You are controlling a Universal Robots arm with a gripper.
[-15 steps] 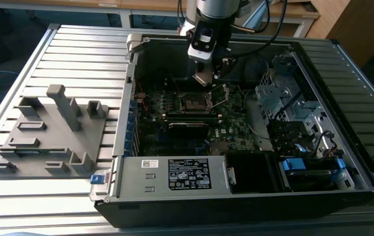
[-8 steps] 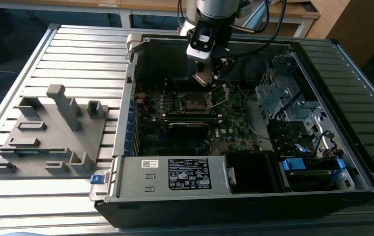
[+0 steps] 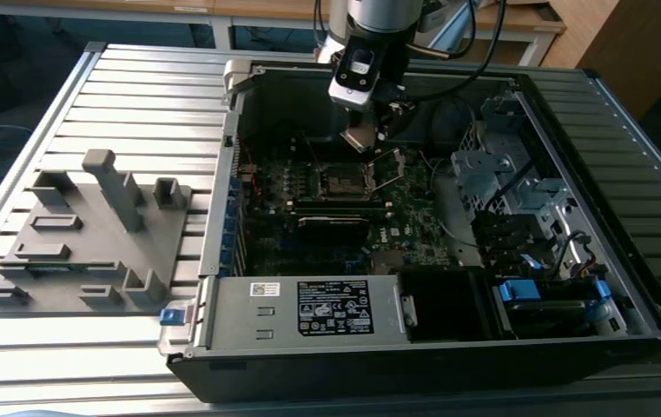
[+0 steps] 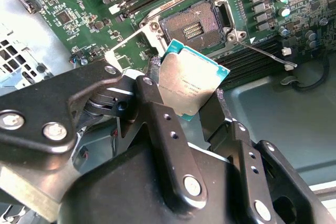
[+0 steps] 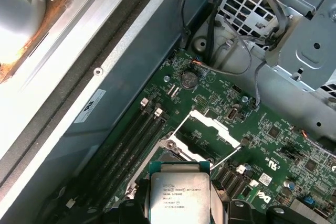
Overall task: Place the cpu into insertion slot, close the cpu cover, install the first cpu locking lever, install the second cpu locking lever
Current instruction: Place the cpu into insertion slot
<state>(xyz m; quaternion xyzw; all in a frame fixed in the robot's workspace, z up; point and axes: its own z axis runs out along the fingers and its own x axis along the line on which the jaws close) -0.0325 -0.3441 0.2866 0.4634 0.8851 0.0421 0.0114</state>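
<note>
Second wrist view: we record the gripper [image 4: 185,109] clamped on two opposite edges of the cpu [image 4: 191,80], held tilted above the bare insertion slot [image 4: 197,27] just beyond its fingertips, cpu cover [image 4: 128,51] raised.

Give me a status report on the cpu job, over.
Gripper shut on the cpu, above the motherboard. Cpu cover raised, socket uncovered. Nothing blocking the socket.

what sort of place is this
Probably a robotics lab or test bench: an open black desktop computer case lies on a ribbed metal table, a grey moulded fixture beside it, and the gripper holds a flat silver-grey square cpu above the green motherboard.
</note>
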